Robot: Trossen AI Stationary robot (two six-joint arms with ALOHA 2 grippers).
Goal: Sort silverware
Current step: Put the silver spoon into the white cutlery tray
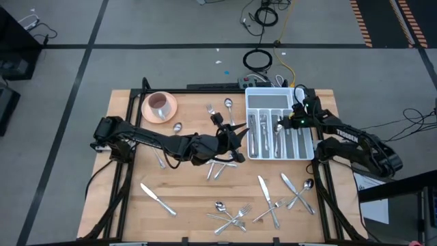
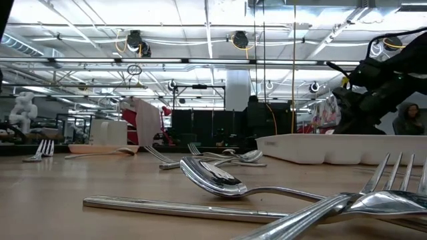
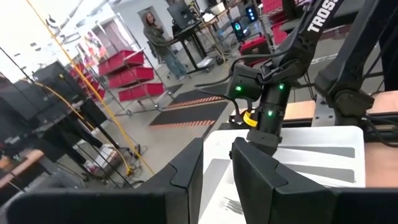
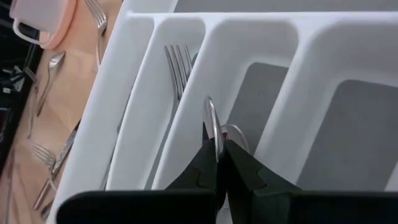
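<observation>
closest to the low camera lay a spoon and a fork on the wooden worktop, part of the silverware that was scattered loose over the board and not yet sorted; more pieces lay along the near edge and beside the pink cup. a few pieces were already inside the white divided tray, for example a fork in one long compartment. the right gripper hung over the tray, its jaws pressed together on the handle of a thin silver piece, probably a spoon, which stood almost upright over a compartment next to the one with the fork. i judged that the step in hand was to lay this piece into its own compartment. to do it well, the arm should lower it until it is inside the walls and tilt it to lie along the slot, then release, so that it does not bounce over the divider. the left gripper waited just beside the tray's left wall, above some forks; whether its jaws held anything i could not tell, and it should keep clear of the tray until the right arm leaves.
</observation>
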